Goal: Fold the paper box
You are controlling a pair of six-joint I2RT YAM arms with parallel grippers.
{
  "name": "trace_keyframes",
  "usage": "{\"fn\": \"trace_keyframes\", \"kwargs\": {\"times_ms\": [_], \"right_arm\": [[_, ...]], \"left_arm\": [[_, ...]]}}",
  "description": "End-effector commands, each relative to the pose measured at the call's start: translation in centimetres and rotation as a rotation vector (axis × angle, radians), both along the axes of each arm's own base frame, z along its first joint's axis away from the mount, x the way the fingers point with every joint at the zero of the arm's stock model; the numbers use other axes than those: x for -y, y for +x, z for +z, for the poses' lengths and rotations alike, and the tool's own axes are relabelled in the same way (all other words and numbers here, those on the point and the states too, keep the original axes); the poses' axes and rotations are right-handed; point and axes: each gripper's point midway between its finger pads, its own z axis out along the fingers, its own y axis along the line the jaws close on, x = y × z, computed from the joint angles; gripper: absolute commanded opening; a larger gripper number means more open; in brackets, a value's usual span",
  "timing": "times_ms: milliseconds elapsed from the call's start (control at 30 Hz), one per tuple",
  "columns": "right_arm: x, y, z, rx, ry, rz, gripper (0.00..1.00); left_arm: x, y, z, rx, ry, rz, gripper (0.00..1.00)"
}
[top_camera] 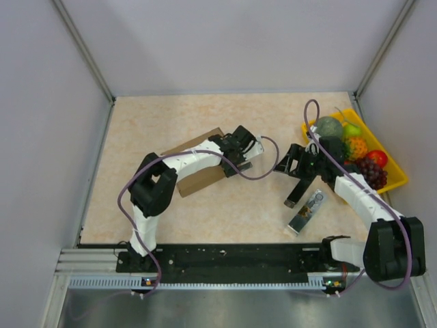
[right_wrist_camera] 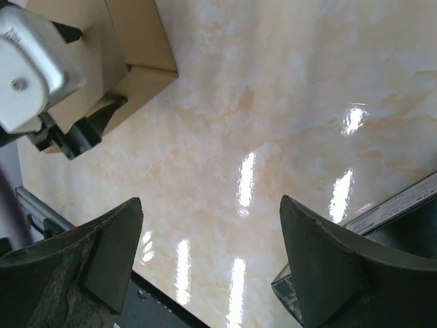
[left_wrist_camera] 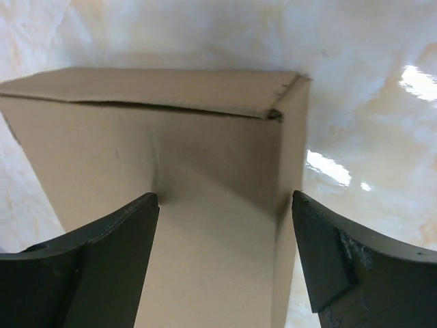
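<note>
Pale marbled table (top_camera: 225, 116) walled in grey on three sides (top_camera: 232, 41)

The paper box (top_camera: 194, 181) lies left of centre, well off every edge, with bare tabletop beyond it to the far wall. The left gripper (left_wrist_camera: 225, 201) hangs over its corner, fingers spread (grasping nothing). The right gripper (right_wrist_camera: 212, 201) is likewise released over bare tabletop, and the yellow fruit tray (top_camera: 395, 183) hugs the right wall.

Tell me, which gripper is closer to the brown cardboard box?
The left. The left gripper is open, right over one end of the paper box. The right gripper is open above the table, well off to the box's right.
</note>
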Motion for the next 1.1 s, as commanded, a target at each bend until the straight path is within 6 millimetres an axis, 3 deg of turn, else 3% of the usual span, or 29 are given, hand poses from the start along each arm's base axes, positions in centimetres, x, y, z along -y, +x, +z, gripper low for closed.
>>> {"fn": "trace_keyframes", "kwargs": {"times_ms": [0,133,267,467,600,800,900,1067], "right_arm": [[-0.4,0.1,1.9,0.088,0.036,0.034,0.81],[-0.6,-0.2,2.0,0.087,0.048,0.048,0.8],[-0.7,-0.5,1.8,0.085,0.052,0.059,0.8],[-0.8,-1.0,1.4,0.079,0.057,0.068,0.8],[-0.9,-1.0,1.5,0.082,0.063,0.072,0.81],[-1.4,-1.0,2.0,0.086,0.087,0.098,0.8],[-1.4,-1.1,2.6,0.094,0.093,0.106,0.8],[-1.7,-1.1,2.9,0.096,0.103,0.12,0.81]], "left_arm": [[-1.9,2.8,0.4,0.133,0.039,0.175,0.82],[-5.0,4.3,-0.4,0.145,0.083,0.373,0.75],[-7.6,5.2,-0.4,0.13,0.02,0.531,0.7],[-14.3,6.0,-0.6,0.095,0.049,0.684,0.7],[-20.2,5.9,-1.7,0.057,0.072,0.778,0.68],[-25.7,5.9,-2.8,0.009,0.099,0.851,0.67],[-28.2,5.5,-2.9,-0.006,0.088,0.903,0.68],[-30.1,5.9,-3.0,-0.017,0.009,0.989,0.68]]}}
